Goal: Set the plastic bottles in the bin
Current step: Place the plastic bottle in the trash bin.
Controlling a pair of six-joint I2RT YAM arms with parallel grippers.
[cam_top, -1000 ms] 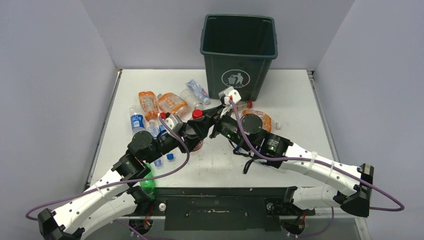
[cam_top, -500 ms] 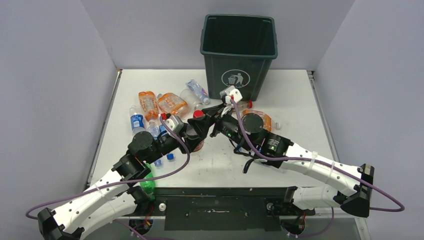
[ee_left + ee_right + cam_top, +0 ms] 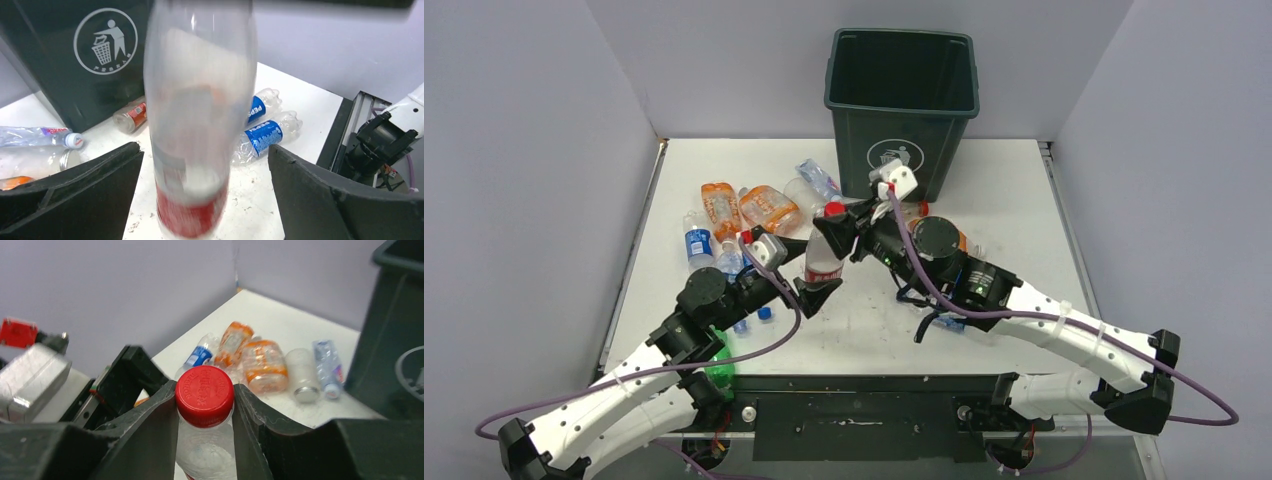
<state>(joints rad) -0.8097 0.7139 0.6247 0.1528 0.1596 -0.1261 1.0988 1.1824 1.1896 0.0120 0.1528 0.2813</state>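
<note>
A clear plastic bottle (image 3: 823, 256) with a red label and red cap (image 3: 204, 395) hangs upright above the table's middle. My right gripper (image 3: 836, 216) is shut on its cap and neck, as the right wrist view shows (image 3: 204, 401). My left gripper (image 3: 816, 293) is open just below it. In the left wrist view the blurred bottle (image 3: 197, 125) stands between its wide-apart fingers (image 3: 300, 185) without touching them. The dark green bin (image 3: 902, 90) stands at the back, just behind the right gripper. More plastic bottles lie on the table: two orange ones (image 3: 721, 205) (image 3: 769, 207) and a blue-labelled one (image 3: 696, 240).
A clear bottle (image 3: 819, 182) lies by the bin's left front corner. Two blue-labelled bottles (image 3: 263, 134) rest under the right arm, an orange one (image 3: 951, 236) beside it. A green bottle (image 3: 720, 368) lies at the near edge by the left arm. Grey walls close in both sides.
The left gripper has opened and let go of the bottle. The right gripper has shut on the cap and lifted the bottle upright, slightly toward the bin.
</note>
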